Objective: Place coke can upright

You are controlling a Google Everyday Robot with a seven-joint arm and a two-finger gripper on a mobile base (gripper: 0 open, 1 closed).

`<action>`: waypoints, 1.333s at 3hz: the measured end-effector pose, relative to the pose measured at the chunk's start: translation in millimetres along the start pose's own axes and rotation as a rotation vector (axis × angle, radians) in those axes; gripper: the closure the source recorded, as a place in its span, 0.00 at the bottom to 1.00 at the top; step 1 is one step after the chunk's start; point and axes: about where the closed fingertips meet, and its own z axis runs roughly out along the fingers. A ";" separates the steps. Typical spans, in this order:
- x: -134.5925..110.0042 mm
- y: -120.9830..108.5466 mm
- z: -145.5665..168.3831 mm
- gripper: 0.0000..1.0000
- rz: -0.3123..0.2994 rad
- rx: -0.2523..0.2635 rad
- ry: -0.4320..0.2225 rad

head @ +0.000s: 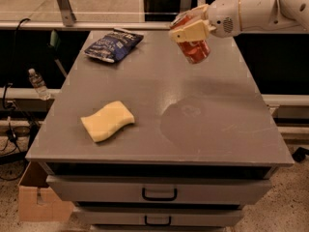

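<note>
The coke can is red-orange and hangs tilted in the air above the far right part of the grey tabletop. My gripper comes in from the upper right on a white arm and is shut on the can's upper part, with its cream fingers across the can. The can's lower end points down and to the right, well clear of the table surface.
A dark blue chip bag lies at the far left of the table. A yellow sponge lies at the front left. Drawers are below the front edge. A water bottle is on a ledge and a cardboard box is on the floor at left.
</note>
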 end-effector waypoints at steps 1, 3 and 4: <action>1.4 -0.6 0.2 1.00 0.006 -0.011 -0.038; 17.3 10.4 -19.0 1.00 -0.001 0.053 -0.163; 22.1 18.0 -25.4 1.00 -0.025 0.056 -0.241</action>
